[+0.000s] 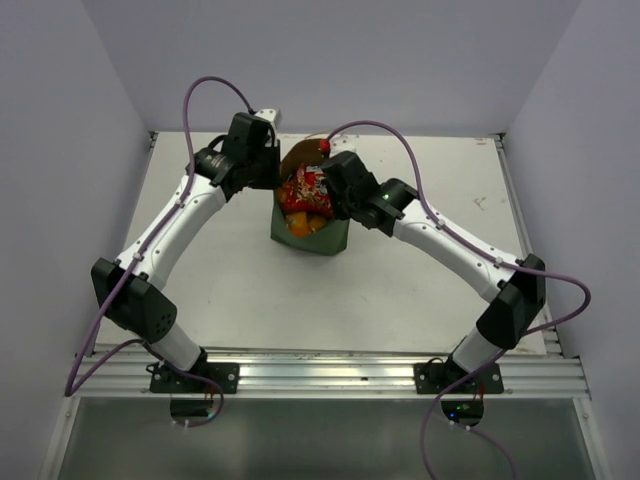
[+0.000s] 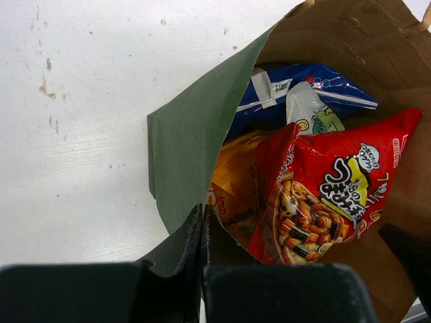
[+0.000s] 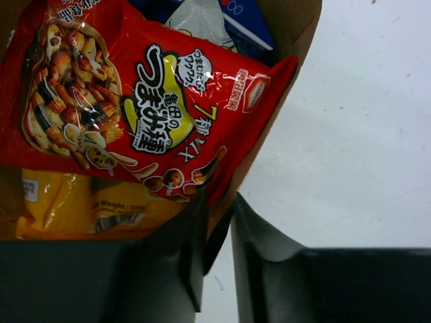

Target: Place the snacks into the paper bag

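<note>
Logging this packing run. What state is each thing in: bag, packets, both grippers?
Paper bag: upright, open at the top, holding packets.
Red packet: inside the bag, on top, tilted.
Orange chip bag: inside, under the red packet.
Blue bag: inside, partly covered.
Green packet: inside, against the blue bag.
Left gripper: shut on the bag's rim.
Right gripper: fingers astride the opposite rim; grip unclear.

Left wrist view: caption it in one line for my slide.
Left end effector pinches the paper bag rim; red packet, blue packet and orange packet sit inside.
</note>
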You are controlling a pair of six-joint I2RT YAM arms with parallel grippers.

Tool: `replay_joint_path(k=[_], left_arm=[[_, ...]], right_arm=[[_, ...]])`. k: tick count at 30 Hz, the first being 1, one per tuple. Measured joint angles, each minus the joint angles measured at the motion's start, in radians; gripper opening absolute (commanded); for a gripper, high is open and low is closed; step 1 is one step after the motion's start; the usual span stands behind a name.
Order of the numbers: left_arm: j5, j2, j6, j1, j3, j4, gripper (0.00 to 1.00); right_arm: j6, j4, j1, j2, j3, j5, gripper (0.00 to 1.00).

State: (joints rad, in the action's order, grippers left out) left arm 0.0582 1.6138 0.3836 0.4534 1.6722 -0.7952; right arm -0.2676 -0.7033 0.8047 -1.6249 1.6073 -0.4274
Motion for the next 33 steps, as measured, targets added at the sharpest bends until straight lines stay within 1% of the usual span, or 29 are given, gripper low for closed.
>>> replay_joint_path(k=[1, 3, 9, 13, 17, 20, 25, 29, 33], left_arm=[[-0.001, 0.0, 0.0, 0.0, 0.0, 0.001, 0.0], [-0.003, 0.0, 0.0, 0.0, 0.0, 0.001, 0.0], [-0.004, -0.001, 0.0, 0.0, 0.0, 0.002, 0.0], [-0.004, -0.024, 0.002, 0.001, -0.019, -0.002, 0.0], [-0.005, -0.09, 0.023, 0.006, -0.064, -0.034, 0.0], [0.0, -0.158, 0.043, 0.012, -0.093, -0.054, 0.0], [-0.004, -0.276, 0.091, 0.019, -0.142, -0.094, 0.0], [-0.02, -0.353, 0.141, 0.043, -0.206, -0.116, 0.0], [-0.029, -0.369, 0.183, 0.095, -0.241, -0.134, 0.0]], right_arm=[[-0.005, 0.002, 0.0, -0.007, -0.002, 0.004, 0.08], [-0.011, 0.004, 0.001, -0.015, -0.006, 0.01, 0.0], [-0.013, -0.001, 0.001, -0.016, -0.002, 0.011, 0.0], [-0.013, -0.08, 0.016, -0.016, 0.046, -0.008, 0.0], [-0.025, -0.198, 0.079, -0.015, 0.117, -0.047, 0.0], [-0.051, -0.255, 0.136, -0.006, 0.137, -0.072, 0.0], [-0.14, -0.324, 0.212, 0.037, 0.131, -0.092, 0.0], [-0.203, -0.373, 0.236, 0.092, 0.102, -0.094, 0.0], [-0.241, -0.415, 0.237, 0.145, 0.063, -0.098, 0.0]])
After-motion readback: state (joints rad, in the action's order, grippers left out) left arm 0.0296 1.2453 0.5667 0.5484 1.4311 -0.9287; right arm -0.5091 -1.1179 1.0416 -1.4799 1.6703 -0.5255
